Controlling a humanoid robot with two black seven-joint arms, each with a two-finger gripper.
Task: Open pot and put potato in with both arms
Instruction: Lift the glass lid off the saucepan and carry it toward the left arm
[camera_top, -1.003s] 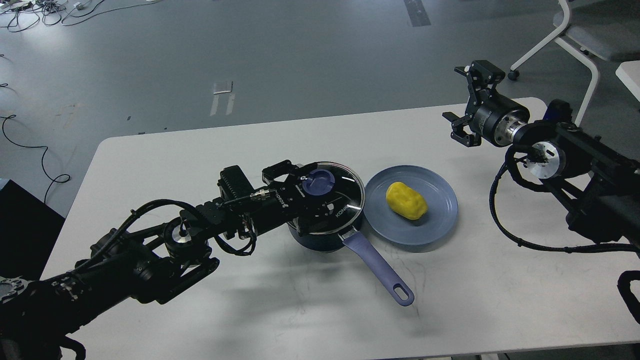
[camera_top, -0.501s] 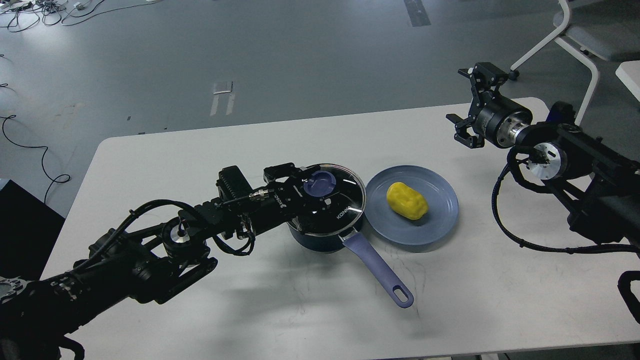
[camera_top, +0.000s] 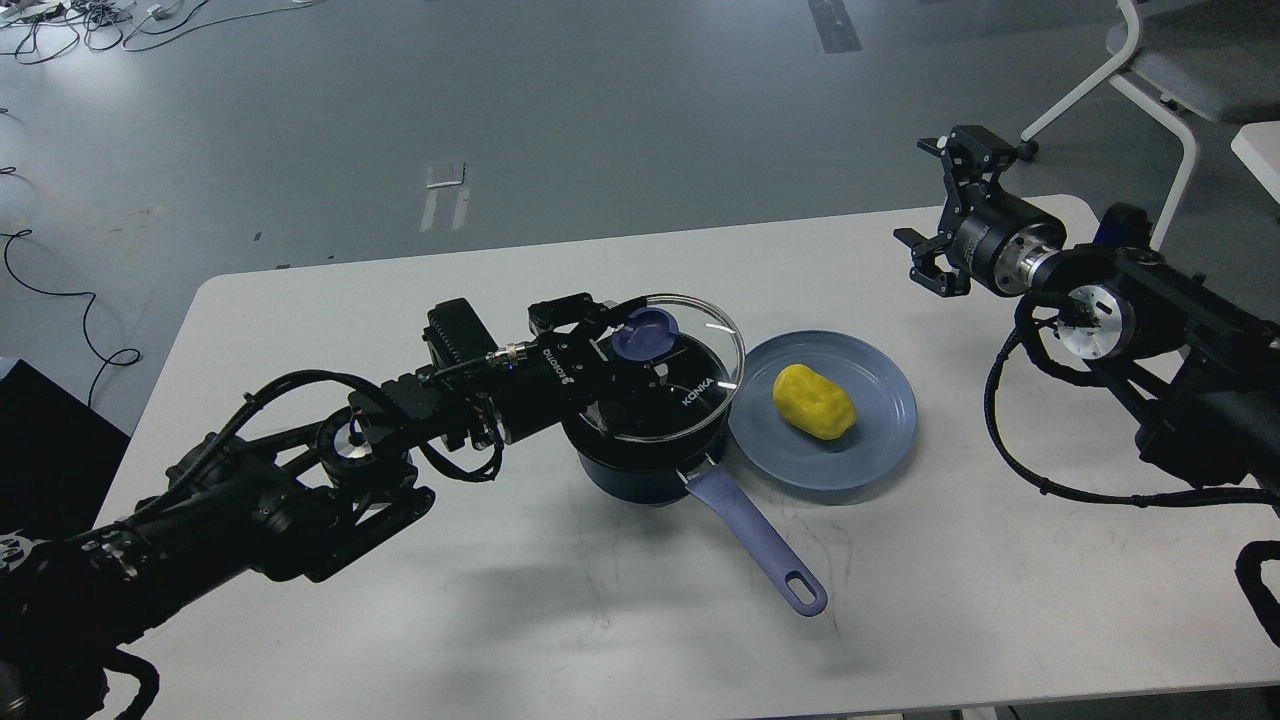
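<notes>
A dark blue pot (camera_top: 640, 470) with a long lavender handle (camera_top: 755, 545) stands mid-table. My left gripper (camera_top: 640, 345) is shut on the blue knob (camera_top: 645, 333) of the glass lid (camera_top: 690, 385) and holds the lid lifted and tilted just above the pot. A yellow potato (camera_top: 814, 401) lies on a blue-grey plate (camera_top: 880, 440) right of the pot. My right gripper (camera_top: 940, 215) is open and empty, raised over the table's far right, well apart from the potato.
The white table (camera_top: 400, 300) carries the pot and plate. A white chair (camera_top: 1160, 90) stands behind the table's far right corner. Cables (camera_top: 60, 290) lie on the floor at the left.
My left gripper has raised the glass lid off the pot and tilted it. The right arm has shifted only slightly.
</notes>
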